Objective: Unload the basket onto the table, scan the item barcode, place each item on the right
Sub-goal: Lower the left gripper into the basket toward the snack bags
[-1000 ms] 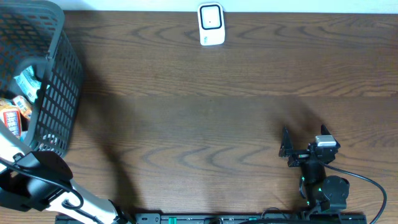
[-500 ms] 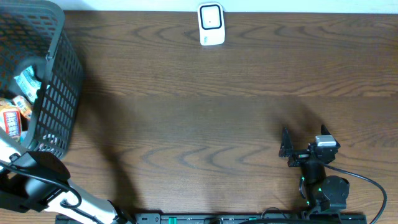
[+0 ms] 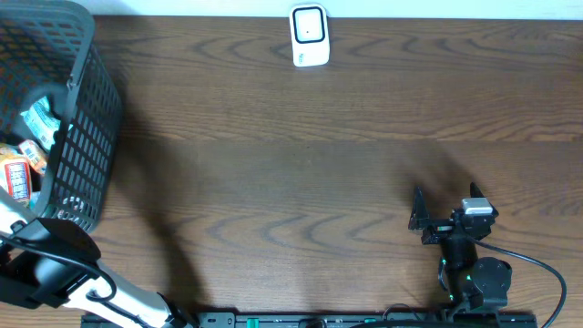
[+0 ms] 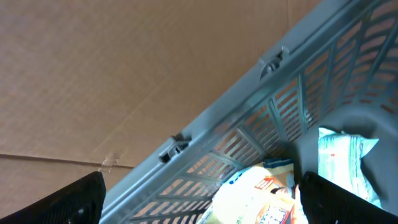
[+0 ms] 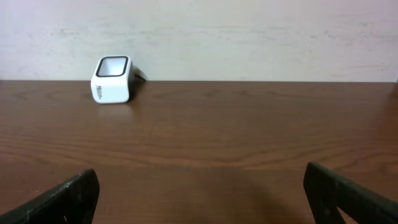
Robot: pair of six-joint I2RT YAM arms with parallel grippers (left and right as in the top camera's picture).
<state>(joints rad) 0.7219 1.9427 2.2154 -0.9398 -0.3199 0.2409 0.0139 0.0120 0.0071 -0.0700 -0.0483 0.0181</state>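
Note:
A white barcode scanner (image 3: 309, 36) stands at the table's far edge, and it shows again as the scanner (image 5: 112, 79) at the left of the right wrist view. Packaged items lie in a dark mesh basket (image 3: 86, 137) at the far left: a teal and white packet (image 3: 41, 123) and an orange one (image 3: 18, 175). My left gripper (image 4: 208, 202) hangs open above the basket's inside, over a yellow and white snack packet (image 4: 255, 196), holding nothing. Low over bare wood at the front right, my right gripper (image 3: 444, 211) is open and faces the scanner.
The left arm's dark joint (image 3: 55, 248) sits at the basket's near corner. A cardboard surface (image 4: 112, 74) lies beyond the basket wall (image 4: 249, 106). Brown wooden table (image 3: 291, 164) stretches between basket, scanner and right arm. A black cable (image 3: 537, 269) loops by the right arm's base.
The left arm's joint has edged slightly toward the back left. The right arm, the scanner and the basket have not moved.

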